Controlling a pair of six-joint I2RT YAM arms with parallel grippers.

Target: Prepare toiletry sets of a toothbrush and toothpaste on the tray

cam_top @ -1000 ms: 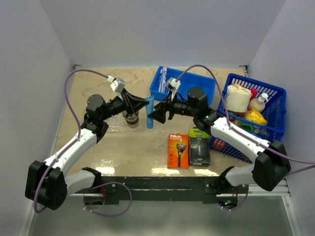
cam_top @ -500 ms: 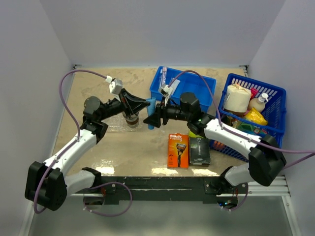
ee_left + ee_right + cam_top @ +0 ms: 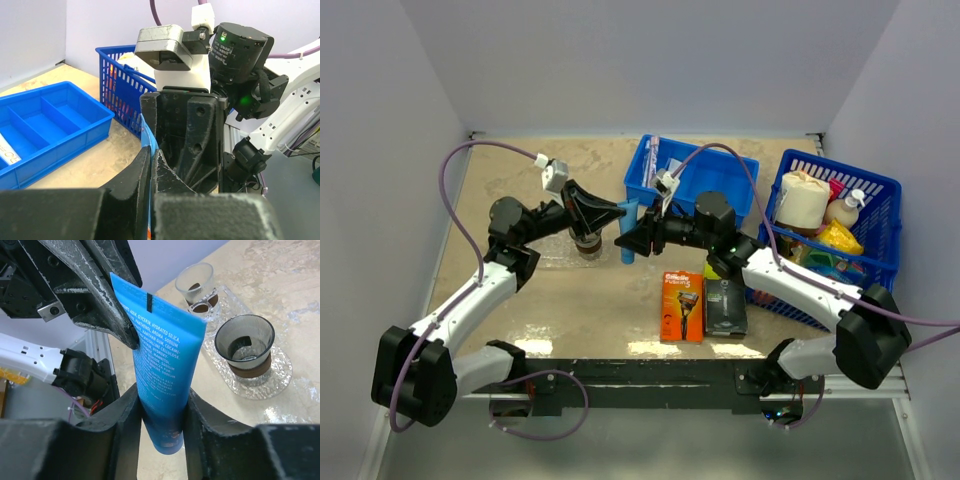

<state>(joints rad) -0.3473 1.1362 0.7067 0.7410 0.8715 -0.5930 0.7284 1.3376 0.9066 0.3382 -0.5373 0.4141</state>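
A blue toothpaste tube (image 3: 626,232) with white print hangs upright above the table, held at its top end. My left gripper (image 3: 619,209) is shut on its crimped top edge, a thin blue strip between the fingers in the left wrist view (image 3: 146,135). My right gripper (image 3: 626,244) is closing on the tube's lower body (image 3: 162,370), one finger on each side. Two brownish clear cups (image 3: 245,345) (image 3: 196,282) stand on the clear tray (image 3: 280,371), just left of the tube in the top view (image 3: 586,243). A toothbrush (image 3: 651,158) lies in the blue bin (image 3: 720,176).
An orange razor pack (image 3: 682,305) and a black-green one (image 3: 725,303) lie on the table near the front. A blue lattice basket (image 3: 865,190) full of goods stands at the right. The blue bin sits at the back centre, just behind the two grippers.
My right gripper has moved left and slightly down onto the tube's lower part and is closing on it. My left gripper has kept its hold on the top edge.
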